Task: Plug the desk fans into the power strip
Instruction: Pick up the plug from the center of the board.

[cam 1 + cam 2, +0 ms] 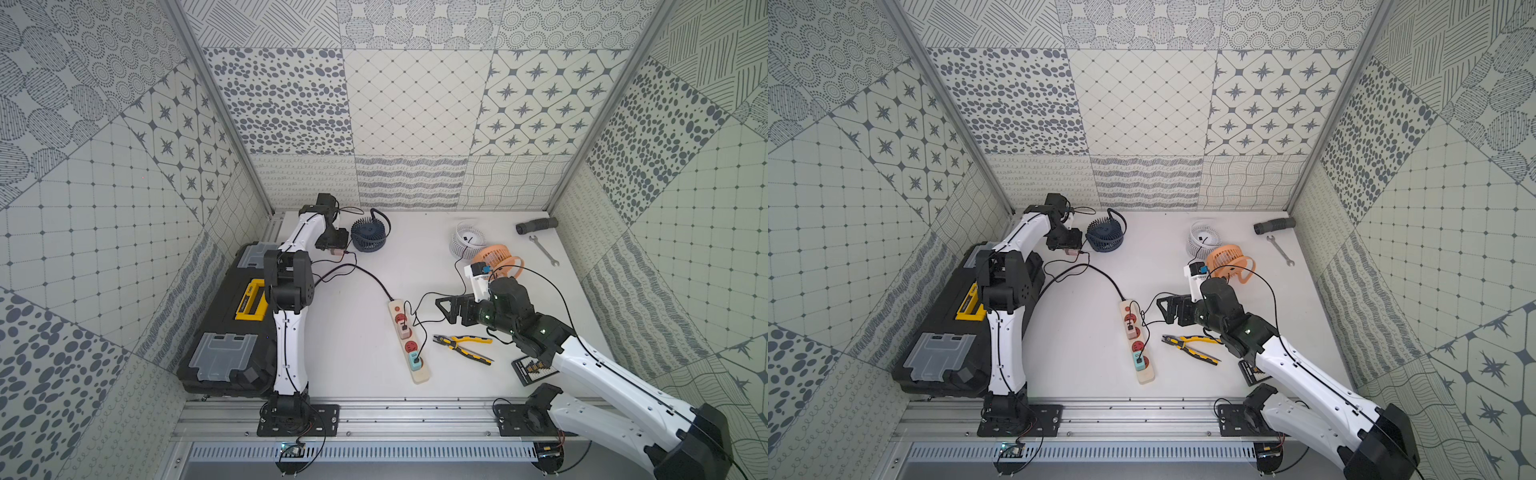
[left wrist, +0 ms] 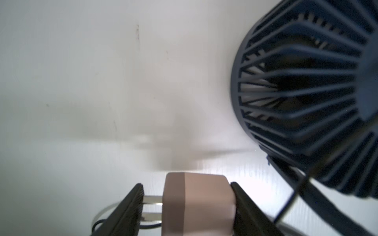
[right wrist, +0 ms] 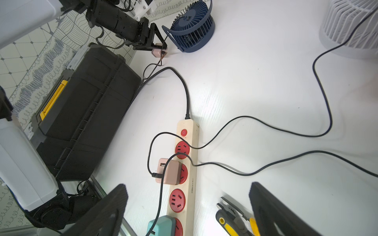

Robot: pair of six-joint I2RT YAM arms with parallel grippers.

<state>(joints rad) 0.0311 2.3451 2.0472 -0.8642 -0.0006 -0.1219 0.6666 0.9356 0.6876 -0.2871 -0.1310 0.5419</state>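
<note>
My left claw (image 2: 186, 184) grips the pink plug (image 2: 198, 204) just beside the blue desk fan (image 2: 306, 92), so pickup is in hand; next, I judge, it must travel to a free red socket (image 3: 177, 200) on the power strip (image 3: 188, 124), lying well apart, below my wide-open right claw (image 1: 445, 311).

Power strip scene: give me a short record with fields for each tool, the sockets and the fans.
left tool: shut on a pink plug adapter, beside the blue fan
right tool: open, empty, near the power strip
sockets: two free; one holds a second pink adapter, the end one a teal adapter
other fans: white fan, orange fan
status: held adapter not yet plugged in
</note>
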